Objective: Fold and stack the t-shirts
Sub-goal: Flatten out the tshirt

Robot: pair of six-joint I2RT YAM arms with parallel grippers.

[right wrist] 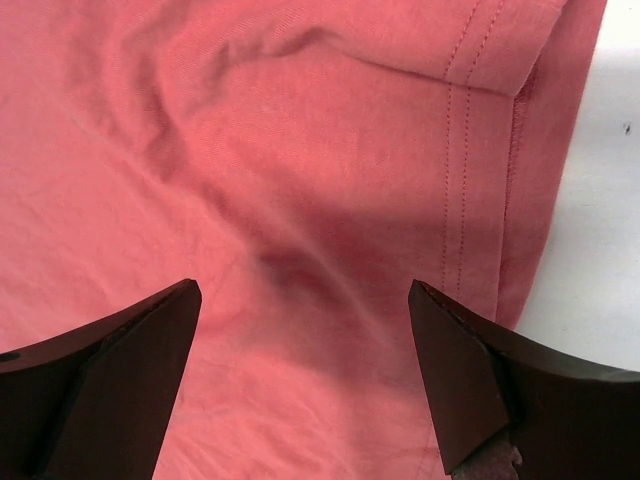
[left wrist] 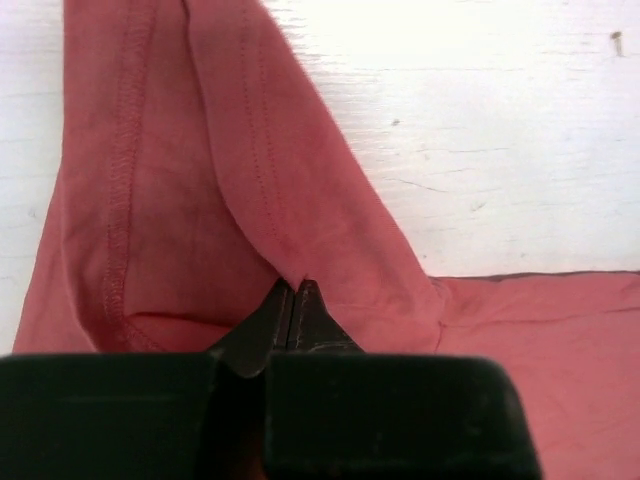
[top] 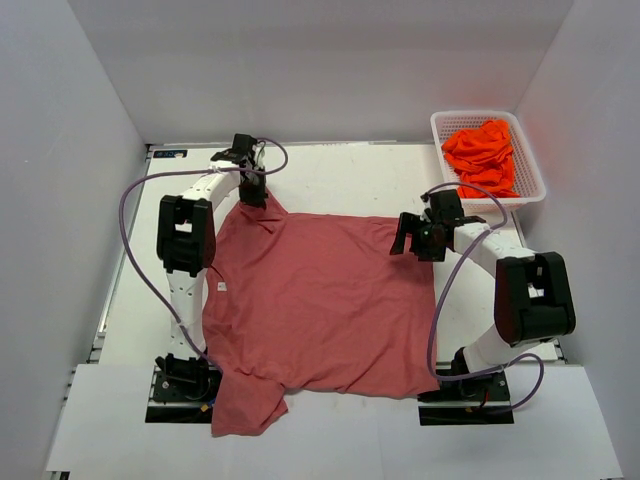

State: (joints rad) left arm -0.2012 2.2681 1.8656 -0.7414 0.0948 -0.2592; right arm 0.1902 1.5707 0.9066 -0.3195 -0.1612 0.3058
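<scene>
rose tee (top: 320, 300): left gripper (left wrist: 293, 292) pinching, right gripper (right wrist: 304, 290) spread above

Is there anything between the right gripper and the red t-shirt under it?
Nothing visible. The right gripper has its jaws open directly above the rose-red t-shirt, near its stitched hem, and only bare cloth shows between them.
</scene>
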